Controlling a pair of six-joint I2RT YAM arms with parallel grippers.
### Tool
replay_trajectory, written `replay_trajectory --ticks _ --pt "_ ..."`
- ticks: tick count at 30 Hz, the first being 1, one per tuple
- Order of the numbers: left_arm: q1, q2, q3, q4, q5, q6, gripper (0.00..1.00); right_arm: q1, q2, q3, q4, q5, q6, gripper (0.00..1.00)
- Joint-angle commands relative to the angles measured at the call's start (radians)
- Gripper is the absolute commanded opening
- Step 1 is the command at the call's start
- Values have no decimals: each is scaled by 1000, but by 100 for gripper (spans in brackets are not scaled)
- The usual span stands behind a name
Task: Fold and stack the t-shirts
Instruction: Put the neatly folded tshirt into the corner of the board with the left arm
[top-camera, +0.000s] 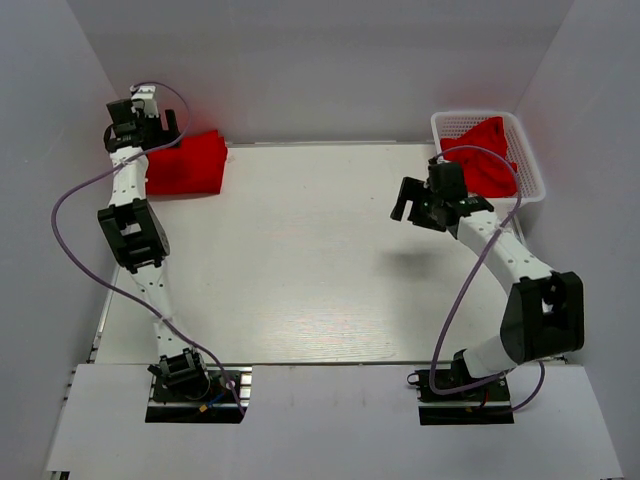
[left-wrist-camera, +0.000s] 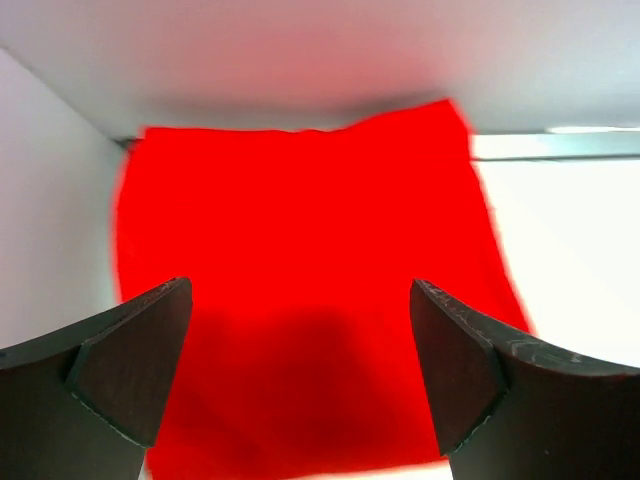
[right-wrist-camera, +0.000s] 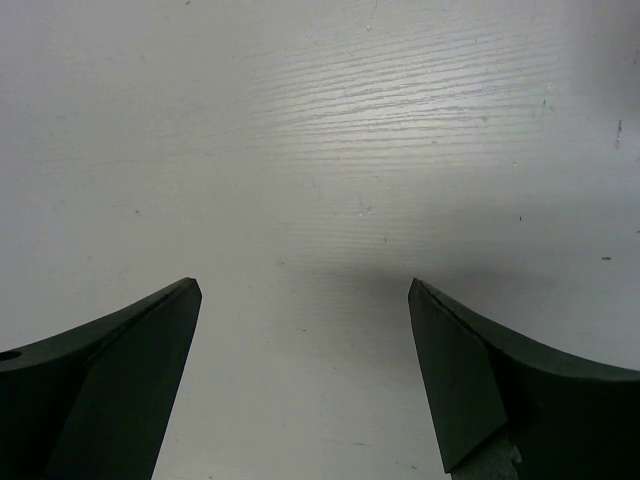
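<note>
A folded red t-shirt pile lies at the table's far left corner. My left gripper hovers just above it, open, with nothing between its fingers. In the left wrist view the red cloth fills the space under the open left gripper, flat and square-edged. Another red t-shirt lies crumpled in the white mesh basket at the far right. My right gripper hangs open over bare table just left of the basket. The right wrist view shows only tabletop under the right gripper.
The white table spreads between the two arms. White walls close in the far side and both sides, and the pile sits near the left wall. Purple cables loop off both arms.
</note>
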Motion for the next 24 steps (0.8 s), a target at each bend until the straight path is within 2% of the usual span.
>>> replay_trajectory --ticks 1,8,11,12,14,15,17,20,24 --pt "-36 -187 -7 -112 59 -94 100 -4 -87 -26 24 -3 -11 90" --pt "-210 -414 -259 -184 26 -238 100 -1 -194 -129 9 -19 -22 90" --pt "-317 -592 -527 -125 -39 -343 100 -1 -252 -180 0 -70 -27 90" --pt "-348 -647 -699 -45 -39 -365 100 -2 -292 -192 0 -73 -25 90" --pt "-455 -798 -852 21 -27 -425 100 -1 -322 -240 -3 -87 -28 90" --pt "-495 -842 -980 65 -27 -443 100 -1 -361 -262 -12 -79 -30 90" --pt "-605 -915 -1108 66 -57 -480 100 -4 -391 -293 -18 -84 -36 90" --pt "-696 -1038 -1179 -14 -169 -509 100 -5 -464 -358 -21 -90 -36 90" --pt "-748 -1184 -1235 -90 -292 -537 100 -4 -510 -402 -26 -86 -38 90"
